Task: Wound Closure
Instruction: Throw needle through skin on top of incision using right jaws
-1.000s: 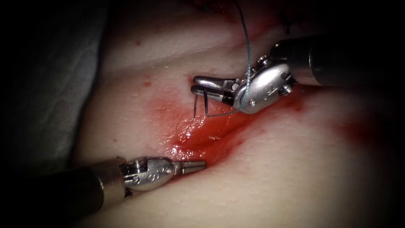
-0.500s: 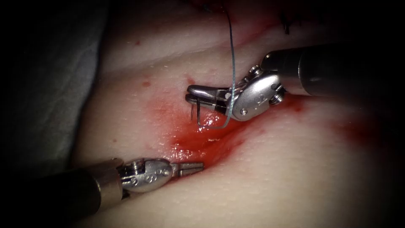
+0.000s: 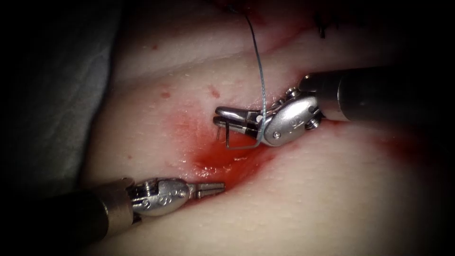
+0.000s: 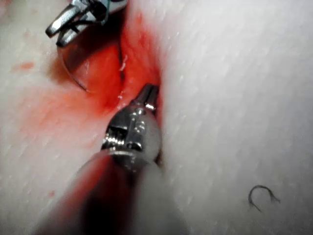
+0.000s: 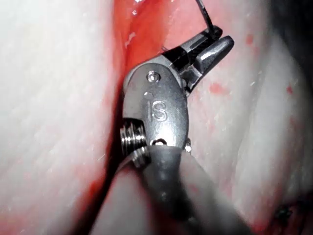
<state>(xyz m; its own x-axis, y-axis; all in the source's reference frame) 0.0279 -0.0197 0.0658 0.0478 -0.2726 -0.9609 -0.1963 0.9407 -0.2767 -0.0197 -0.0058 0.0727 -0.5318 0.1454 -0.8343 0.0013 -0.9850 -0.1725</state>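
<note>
Two claws are seen: the right claw (image 3: pixel 222 116) is clamped on the needle (image 3: pixel 237 144) near its thread (image 3: pixel 258 61) end, above the cut (image 3: pixel 227 163); the left claw (image 3: pixel 213 188), closed and empty, rests in it.

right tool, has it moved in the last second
Yes. The right tool, shut on the needle, has come down toward the cut and its red fluid in the endoscope view.

Both grippers, left (image 3: pixel 212 188) and right (image 3: pixel 226 119), are polished, glossy metal on dark matt shafts. Needle (image 3: pixel 237 142): thin bright metal wire. Thread (image 3: pixel 258 61): fine, braided filament. Tissue (image 3: pixel 332 199): pale, finely pebbled, wet and glistening with red fluid (image 3: pixel 227 161).
</note>
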